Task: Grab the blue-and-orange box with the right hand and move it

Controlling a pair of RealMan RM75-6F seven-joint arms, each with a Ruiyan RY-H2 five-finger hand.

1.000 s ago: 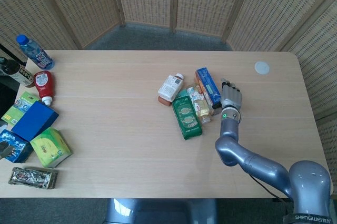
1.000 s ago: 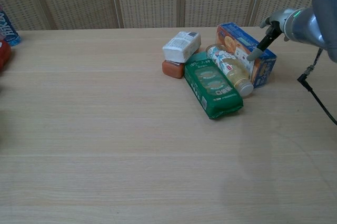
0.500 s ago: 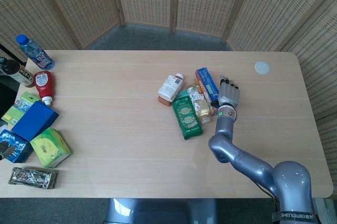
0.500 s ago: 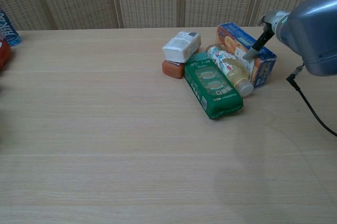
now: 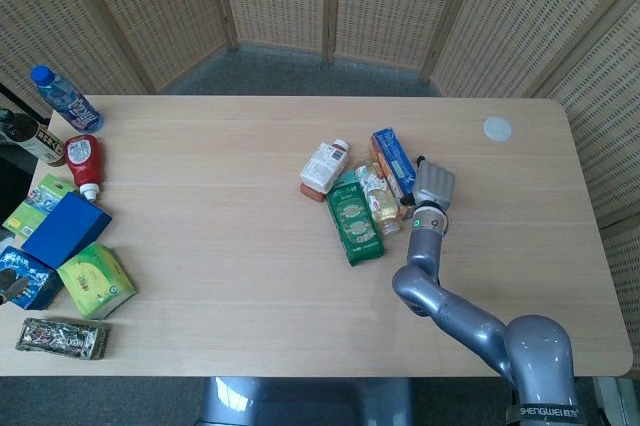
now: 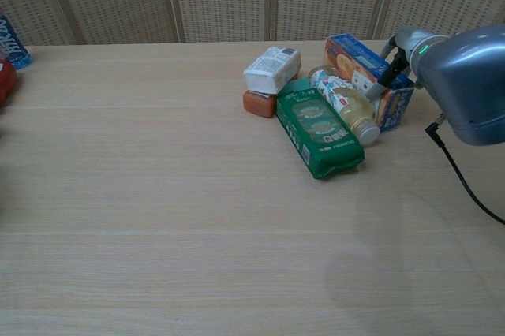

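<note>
The blue-and-orange box (image 5: 394, 161) (image 6: 359, 68) lies at the right end of a cluster in the middle of the table. My right hand (image 5: 433, 186) (image 6: 394, 64) is close against the box's right side, fingers pointing to the far edge. In the chest view one dark finger with a grey tip (image 6: 380, 84) reaches over the box's top near its front end. No closed grip on the box shows. A small drink bottle (image 5: 376, 196) (image 6: 344, 104) lies against the box's left side. The left hand shows only at the left edge of the head view.
A green packet (image 5: 355, 218) (image 6: 319, 128) and a white bottle (image 5: 324, 166) (image 6: 272, 69) complete the cluster. Bottles, a blue box (image 5: 65, 229) and a green tissue box (image 5: 95, 280) crowd the table's left edge. A white disc (image 5: 497, 128) lies far right.
My right hand has moved left, closing on the box's right side, and its finger now lies over the box top. The box and its neighbours have not moved.
</note>
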